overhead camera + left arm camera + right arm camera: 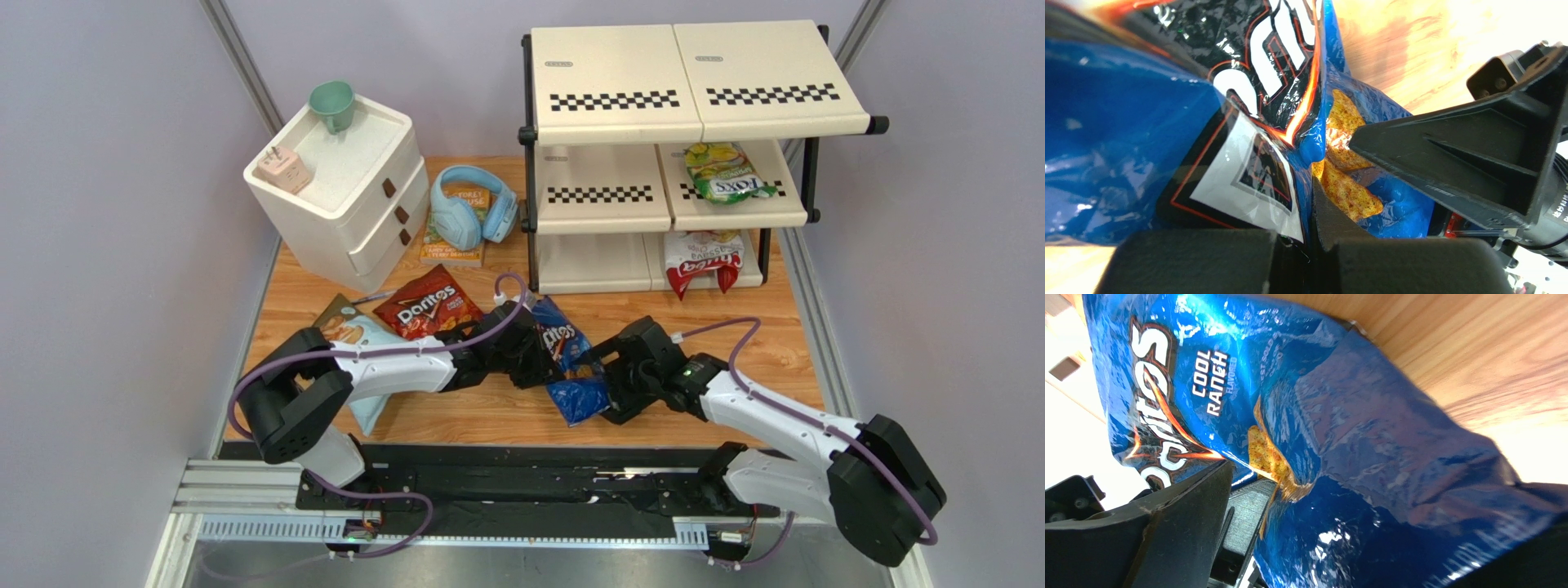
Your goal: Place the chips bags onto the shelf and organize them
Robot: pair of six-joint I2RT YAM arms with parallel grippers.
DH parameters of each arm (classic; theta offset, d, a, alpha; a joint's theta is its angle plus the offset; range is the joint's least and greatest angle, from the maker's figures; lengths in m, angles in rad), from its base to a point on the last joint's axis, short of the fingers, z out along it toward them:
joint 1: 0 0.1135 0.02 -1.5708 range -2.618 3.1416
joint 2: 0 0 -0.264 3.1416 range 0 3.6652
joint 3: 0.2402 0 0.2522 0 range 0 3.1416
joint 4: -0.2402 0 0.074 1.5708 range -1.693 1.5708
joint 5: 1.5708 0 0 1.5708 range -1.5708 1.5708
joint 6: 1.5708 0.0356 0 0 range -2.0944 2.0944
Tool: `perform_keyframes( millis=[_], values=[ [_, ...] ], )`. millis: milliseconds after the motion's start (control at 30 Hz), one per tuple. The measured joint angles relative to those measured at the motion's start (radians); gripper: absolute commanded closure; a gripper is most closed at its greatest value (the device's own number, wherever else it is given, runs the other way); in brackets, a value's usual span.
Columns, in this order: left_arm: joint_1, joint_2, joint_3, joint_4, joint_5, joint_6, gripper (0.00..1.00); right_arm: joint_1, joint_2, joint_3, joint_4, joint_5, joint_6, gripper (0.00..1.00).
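**Blue bag caught between 2 grippers**

Foil crumples at the middle of the table (pixel 767 355), where the blue bag (pixel 567 365) is held between both arms, well short of the shelf (pixel 687 76). The left gripper (pixel 530 349) pinches its edge tight, likely to steady the slippery film. The right gripper (pixel 610 382) straddles the lower half; I cannot tell whether it presses. The green-yellow bag (pixel 730 172) and white-and-red bag (pixel 702 260) fill the right-hand tiers, so this looks like a handover rightward.
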Motion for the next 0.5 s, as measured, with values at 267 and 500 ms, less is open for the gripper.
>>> perform_keyframes(
  millis=[267,500],
  values=[
    [0.000,-0.003,-0.017,0.034,0.011,-0.008,1.00,0.021,0.029,0.012,0.025,-0.019,-0.003,0.19],
    [0.001,-0.003,-0.051,0.105,0.034,-0.024,1.00,0.031,0.026,-0.006,0.039,-0.032,0.005,0.58]
  ],
)
